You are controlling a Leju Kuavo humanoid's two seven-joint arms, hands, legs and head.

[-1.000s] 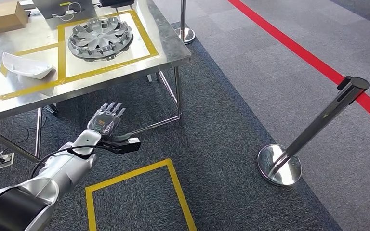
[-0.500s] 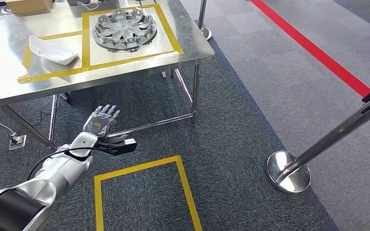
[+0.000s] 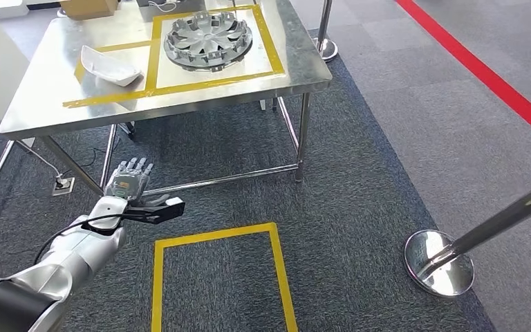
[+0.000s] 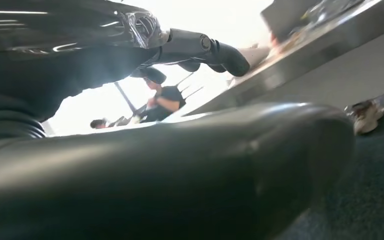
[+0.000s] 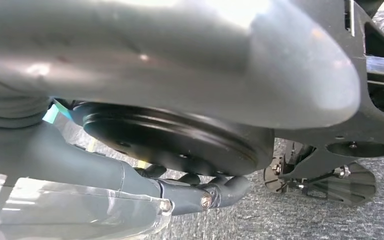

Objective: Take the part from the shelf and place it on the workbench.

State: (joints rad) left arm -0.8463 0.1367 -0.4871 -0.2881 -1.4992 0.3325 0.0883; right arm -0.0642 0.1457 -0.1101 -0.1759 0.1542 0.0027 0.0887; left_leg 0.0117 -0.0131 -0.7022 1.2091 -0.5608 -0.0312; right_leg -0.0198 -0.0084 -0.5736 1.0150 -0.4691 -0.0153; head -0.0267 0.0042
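Grey carpet with one yellow taped box (image 3: 218,277) and one steel workbench (image 3: 48,104). On the bench lie one hubcap (image 3: 208,41), inside a yellow taped square, and one white tray (image 3: 108,66). The left hand (image 3: 128,180) hangs below the bench edge, fingers spread, empty, well apart from the hubcap. The right hand (image 5: 200,192) has its fingers curled; it holds nothing.

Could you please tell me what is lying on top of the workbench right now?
On the workbench: a silver wheel cover inside a yellow tape square, a white part beside it, and a cardboard box cut off by the frame.
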